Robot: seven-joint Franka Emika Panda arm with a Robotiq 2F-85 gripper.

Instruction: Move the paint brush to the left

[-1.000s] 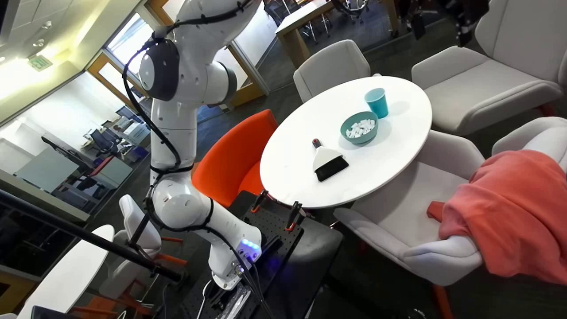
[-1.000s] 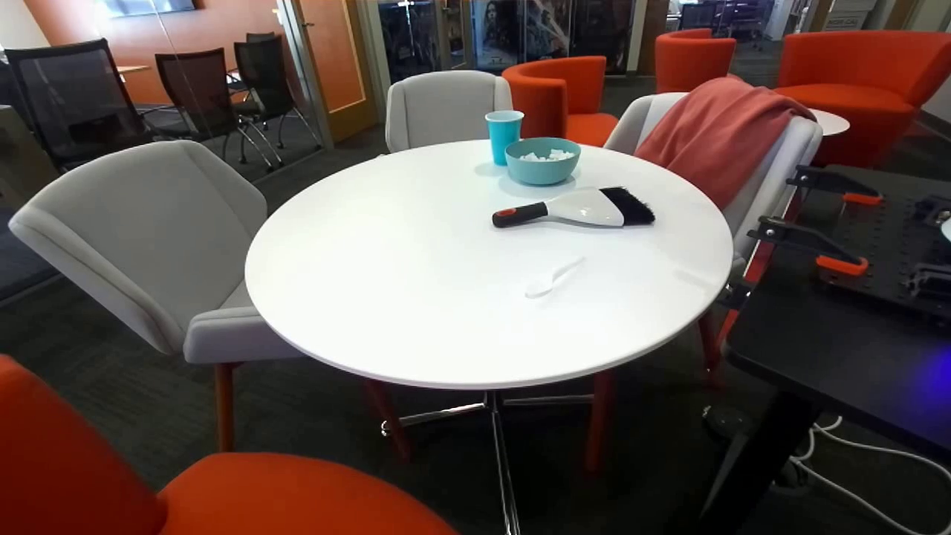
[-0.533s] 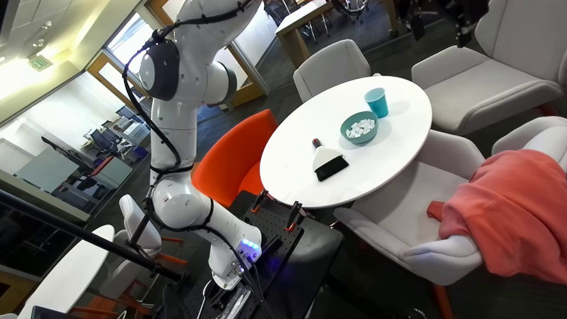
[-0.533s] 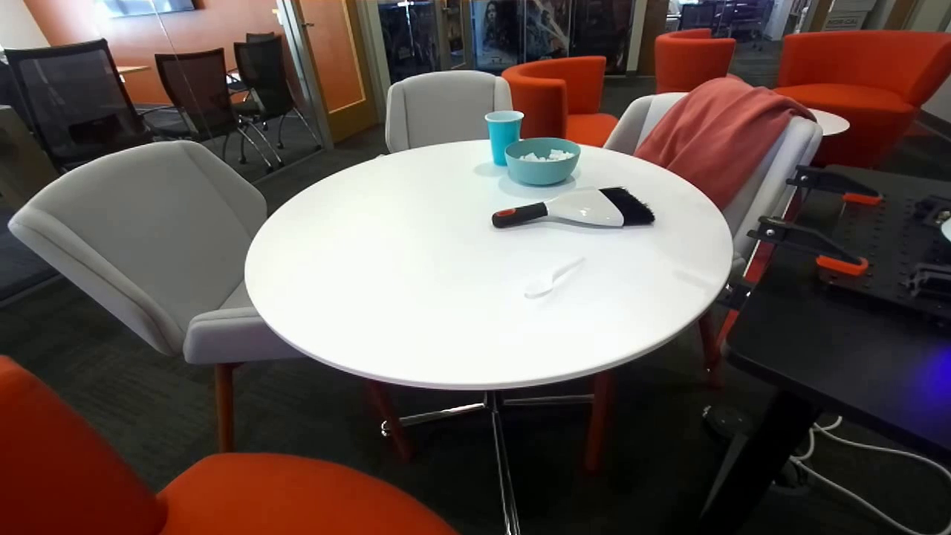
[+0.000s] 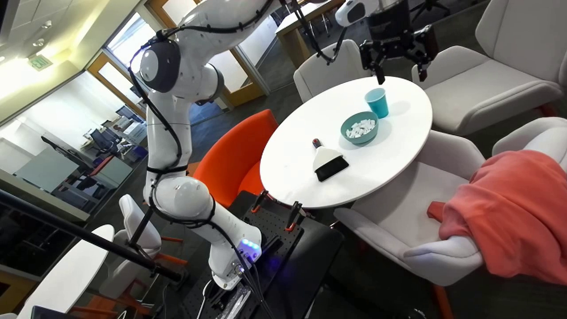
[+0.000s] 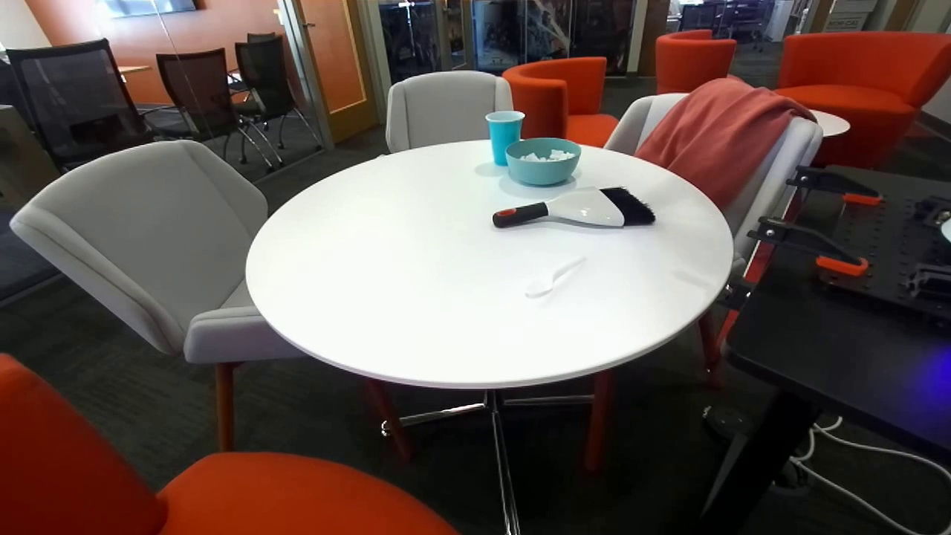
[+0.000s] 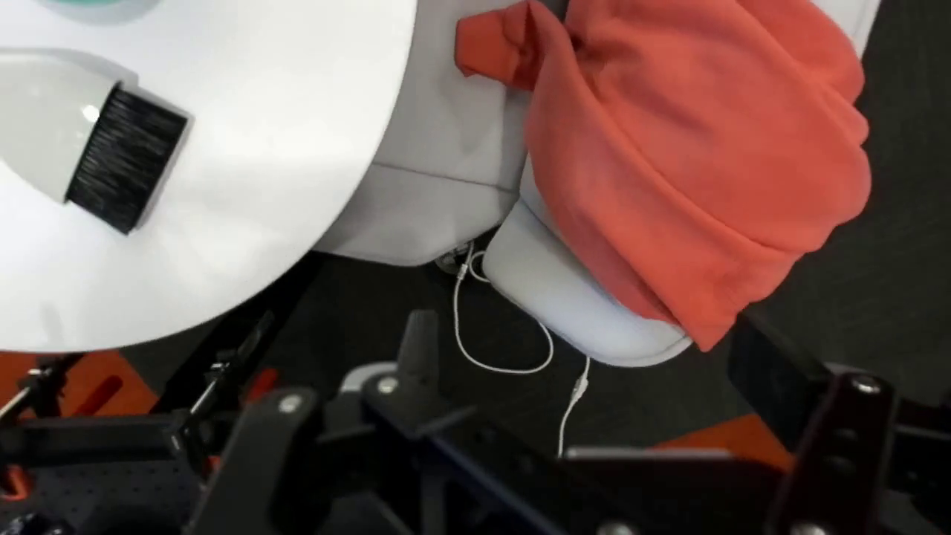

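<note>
The paint brush [image 5: 327, 157] has a dark handle with a red spot, a white body and wide black bristles. It lies flat on the round white table [image 5: 292, 177] in both exterior views [image 6: 588, 207]. In the wrist view its white body and bristles [image 7: 89, 137] show at the upper left; its handle is out of view. My gripper [image 5: 401, 75] is open with nothing between its fingers. It hangs high, well apart from the brush. In the wrist view the gripper's fingers [image 7: 583, 340] are spread wide with floor and chair behind them. It is out of view in an exterior view that shows the brush.
A teal bowl [image 5: 359, 137] of white pieces and a teal cup [image 5: 377, 103] stand close together near the brush. A white plastic spoon [image 6: 546, 284] lies on the table. Chairs surround the table; one bears a coral cloth [image 5: 514, 212]. Black clamps [image 5: 293, 215] stand at the base table's edge.
The arm has moved, and my gripper has come down and inward into fuller view at the top of an exterior view. The brush, bowl, cup and spoon have not moved.
</note>
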